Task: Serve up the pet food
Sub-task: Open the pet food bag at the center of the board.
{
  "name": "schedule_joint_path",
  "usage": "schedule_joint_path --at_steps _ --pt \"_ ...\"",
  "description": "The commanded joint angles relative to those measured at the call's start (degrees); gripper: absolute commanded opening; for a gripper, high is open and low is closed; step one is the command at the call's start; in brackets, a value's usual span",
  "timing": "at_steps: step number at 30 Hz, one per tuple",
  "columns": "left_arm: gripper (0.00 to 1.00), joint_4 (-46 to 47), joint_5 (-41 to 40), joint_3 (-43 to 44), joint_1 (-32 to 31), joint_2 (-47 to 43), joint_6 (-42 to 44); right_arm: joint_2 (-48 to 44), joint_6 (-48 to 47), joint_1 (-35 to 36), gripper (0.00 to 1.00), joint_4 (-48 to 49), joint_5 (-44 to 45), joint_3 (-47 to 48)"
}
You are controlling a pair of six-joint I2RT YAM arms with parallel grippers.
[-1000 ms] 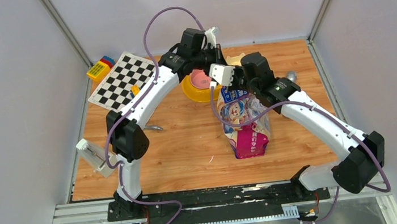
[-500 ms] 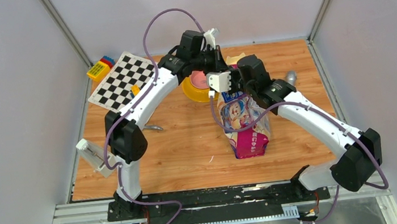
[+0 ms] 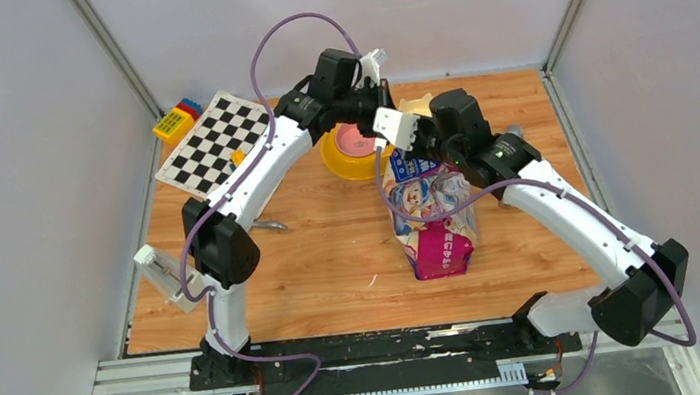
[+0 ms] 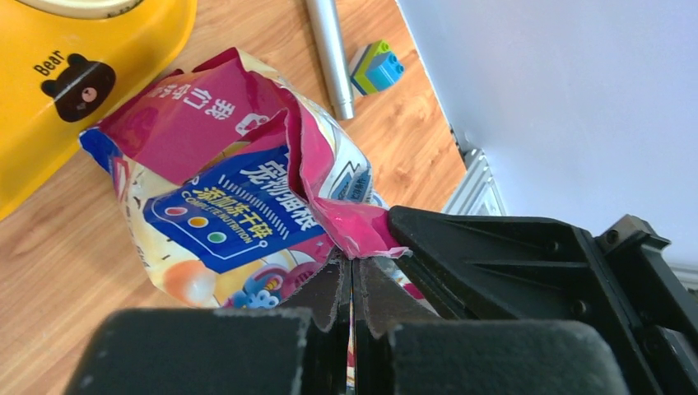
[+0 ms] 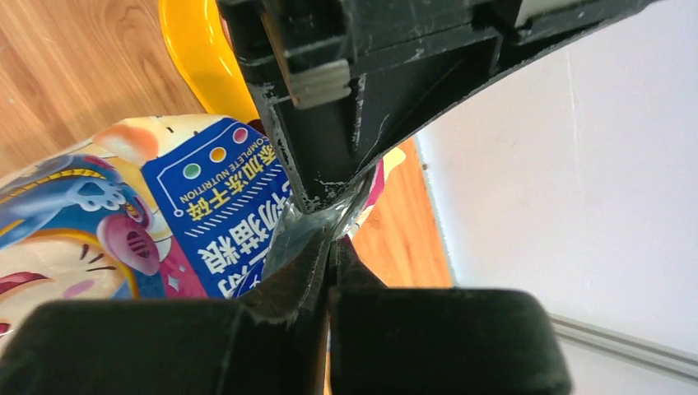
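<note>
The glossy blue-and-pink cat-printed bag (image 3: 435, 222) stands upright mid-table, with its top edge crumpled. My left gripper (image 3: 394, 148) and right gripper (image 3: 418, 153) meet at that top edge. In the left wrist view the left gripper (image 4: 352, 267) is shut on a pink flap of the bag (image 4: 239, 189). The right wrist view shows the right gripper (image 5: 331, 247) shut on the silvery torn rim of the bag (image 5: 165, 214), tip to tip with the other gripper. The pet food itself is hidden inside the bag. The yellow feeder (image 3: 350, 160) sits just behind and left of it.
A checkerboard (image 3: 216, 143) and toy blocks (image 3: 177, 120) lie at the back left. A silver cylinder (image 4: 329, 58) and a small brick (image 4: 374, 67) rest near the right wall. A metal piece (image 3: 269, 226) lies by the left arm, and a pale object (image 3: 162, 271) sits at the table's left edge.
The right wrist shifted slightly left, then back right. It pulled the bag's top, which now looks more crumpled. The left arm barely moved.
</note>
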Motion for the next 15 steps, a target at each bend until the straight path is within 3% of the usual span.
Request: schedule_joint_path --at_steps 1,4,15 --pt "0.00 1.1 3.4 3.5 -0.4 -0.9 -1.2 -2.3 9.0 0.3 0.00 -1.0 -5.0 -2.1" --pt "0.01 1.7 4.2 3.4 -0.4 -0.8 -1.8 -2.5 11.2 0.3 0.00 0.5 -5.2 -2.4" --pt "0.20 1.0 2.5 3.5 -0.9 -0.4 -1.3 -1.2 16.3 -0.1 0.00 1.6 -6.6 1.0"
